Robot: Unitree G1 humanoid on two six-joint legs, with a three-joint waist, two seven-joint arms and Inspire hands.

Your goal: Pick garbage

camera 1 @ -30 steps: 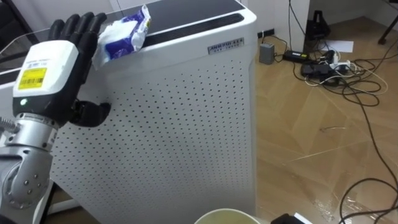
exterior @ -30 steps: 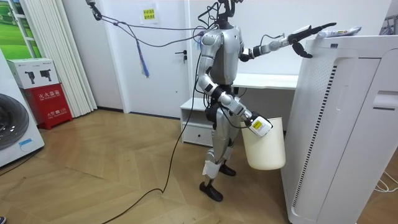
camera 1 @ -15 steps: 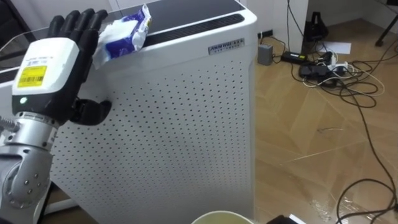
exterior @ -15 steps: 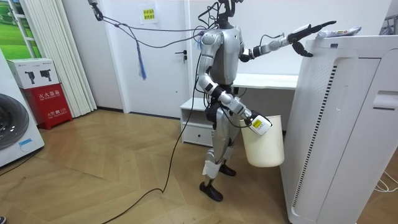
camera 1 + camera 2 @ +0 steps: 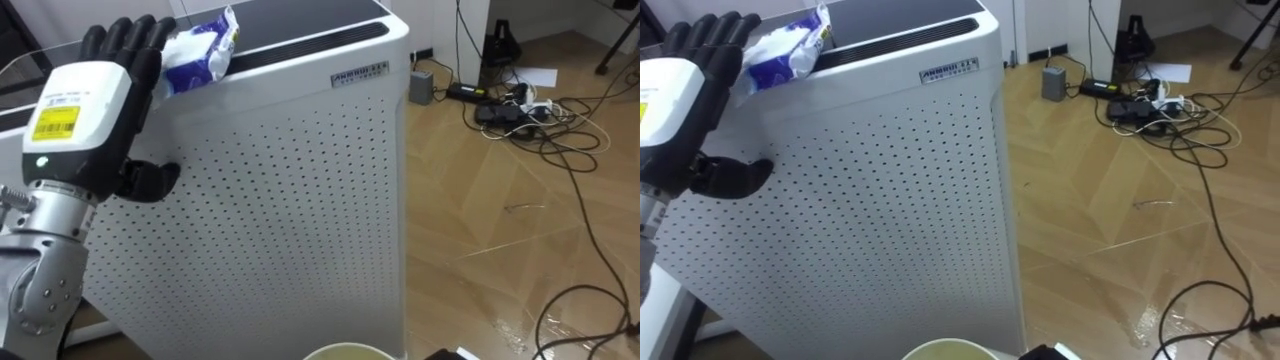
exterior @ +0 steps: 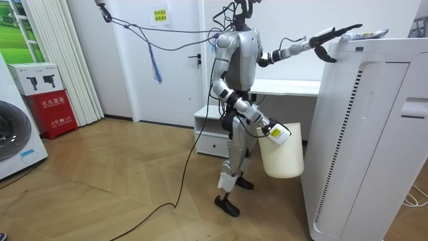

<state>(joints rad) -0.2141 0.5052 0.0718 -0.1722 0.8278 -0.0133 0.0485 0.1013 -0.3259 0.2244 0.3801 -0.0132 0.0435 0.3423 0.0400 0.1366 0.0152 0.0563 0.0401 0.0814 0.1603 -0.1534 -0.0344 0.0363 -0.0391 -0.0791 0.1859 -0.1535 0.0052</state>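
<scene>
A crumpled blue-and-white wrapper [image 5: 200, 52] lies on the top left edge of a tall white perforated air purifier [image 5: 290, 200]. My left hand [image 5: 80, 110] is raised beside it, open, with straight black fingers [image 5: 125, 38] reaching the wrapper's left side and the thumb against the purifier's front. In the room view the wrapper [image 6: 374, 32] sits just past that outstretched hand [image 6: 334, 32]. My right hand [image 6: 277, 134] hangs low, shut on a cream bucket [image 6: 282, 157], whose rim [image 5: 345, 352] shows at the bottom edge of the left eye view.
I stand close to the purifier's side, with a white desk [image 6: 287, 87] behind me. Tangled cables and a power strip [image 5: 520, 100] lie on the wooden floor to the right. A washing machine [image 6: 13, 140] stands far off at the room view's left.
The left hand stays at the wrapper. The bucket has swung slightly toward my legs. The eye view has shifted a little.
</scene>
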